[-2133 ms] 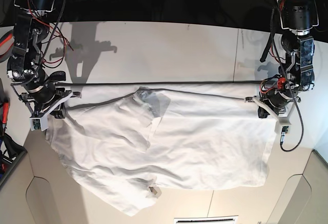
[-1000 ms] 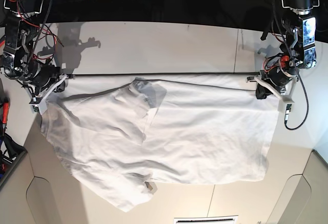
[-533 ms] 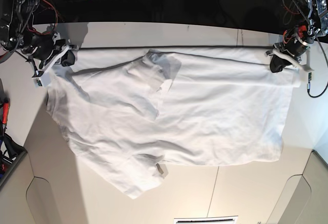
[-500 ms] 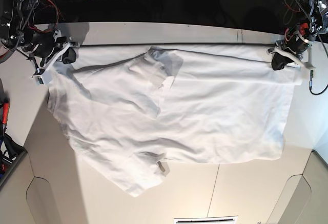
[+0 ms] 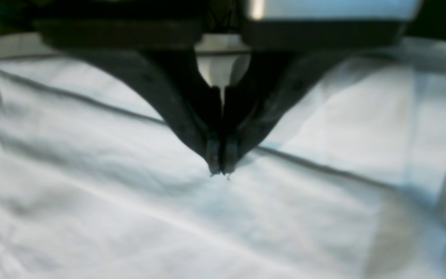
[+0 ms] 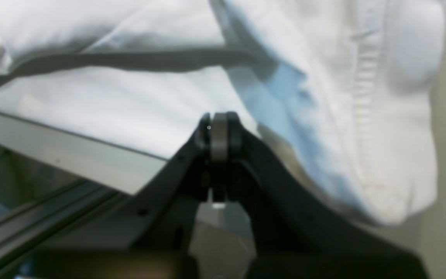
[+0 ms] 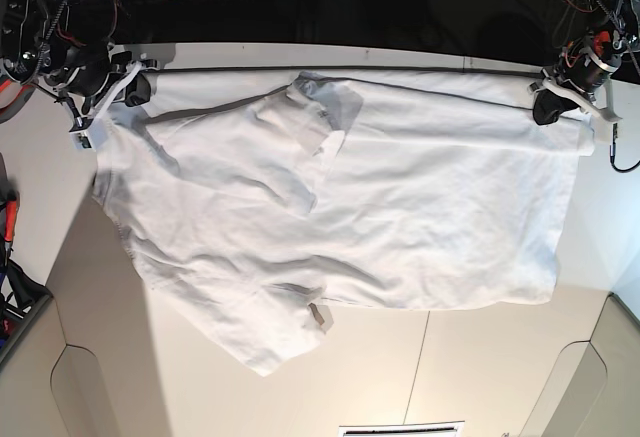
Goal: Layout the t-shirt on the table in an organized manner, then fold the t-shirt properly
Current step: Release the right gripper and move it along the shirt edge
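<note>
The t-shirt (image 7: 400, 207) is spread across the far half of the counter (image 7: 300, 387), kinda rumpled on the left. Left gripper (image 7: 548, 109) has its fingers pinched on the far right corner, and right gripper (image 7: 128, 85) is clamped on the far left one.

base: overhead, looking down, far | wrists: close behind each gripper | shared: t-shirt (image 7: 350, 207)
</note>
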`<state>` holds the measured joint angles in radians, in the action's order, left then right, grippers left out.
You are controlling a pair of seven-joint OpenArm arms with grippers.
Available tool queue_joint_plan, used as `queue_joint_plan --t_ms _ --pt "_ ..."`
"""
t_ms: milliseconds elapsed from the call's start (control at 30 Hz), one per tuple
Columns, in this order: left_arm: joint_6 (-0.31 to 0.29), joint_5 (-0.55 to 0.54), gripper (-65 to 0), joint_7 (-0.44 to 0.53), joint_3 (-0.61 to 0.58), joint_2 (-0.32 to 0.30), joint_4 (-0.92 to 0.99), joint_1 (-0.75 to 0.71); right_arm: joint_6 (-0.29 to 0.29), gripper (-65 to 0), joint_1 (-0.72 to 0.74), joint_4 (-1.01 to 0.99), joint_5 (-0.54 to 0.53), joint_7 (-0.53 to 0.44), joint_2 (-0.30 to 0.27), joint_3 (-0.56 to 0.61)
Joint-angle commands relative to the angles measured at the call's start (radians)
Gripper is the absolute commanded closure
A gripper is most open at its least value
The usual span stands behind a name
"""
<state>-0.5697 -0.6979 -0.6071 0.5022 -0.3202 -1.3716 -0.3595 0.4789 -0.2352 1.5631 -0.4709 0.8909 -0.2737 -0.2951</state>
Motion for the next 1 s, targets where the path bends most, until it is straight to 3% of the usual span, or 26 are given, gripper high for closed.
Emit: queue_joint_plan --t_ms 0,233,367,833,900,967 --pt "-0.026 -0.016 0.0 0.015 0.003 -0.015 -0.034 0.008 -0.004 0.0 0.014 0.013 -0.002 -0.024 -0.012 -0.004" --pt "-0.026 -0.016 0.0 0.004 0.003 -0.015 -0.171 0.008 -0.005 0.0 0.093 0.015 -0.007 -0.022 -0.012 -0.004" --pt "-0.026 -0.005 -3.2 -0.006 0.003 -0.015 -0.227 0.008 -0.005 0.0 0.119 0.025 -0.013 -0.023 -0.012 -0.004" --pt "-0.025 0.027 -3.4 0.027 0.003 -0.015 -0.232 0.017 -0.005 0.0 0.143 0.184 -0.026 -0.045 -0.011 -0.004" --pt "-0.025 0.04 -6.4 0.036 0.003 -0.014 -0.232 0.031 -0.005 -8.0 0.172 0.187 -0.024 -0.061 -0.011 -0.004" --pt "-0.023 0.066 -13.9 0.044 0.003 -0.012 -0.232 0.052 -0.005 -14.2 0.204 0.187 -0.003 -0.087 -0.011 -0.004"
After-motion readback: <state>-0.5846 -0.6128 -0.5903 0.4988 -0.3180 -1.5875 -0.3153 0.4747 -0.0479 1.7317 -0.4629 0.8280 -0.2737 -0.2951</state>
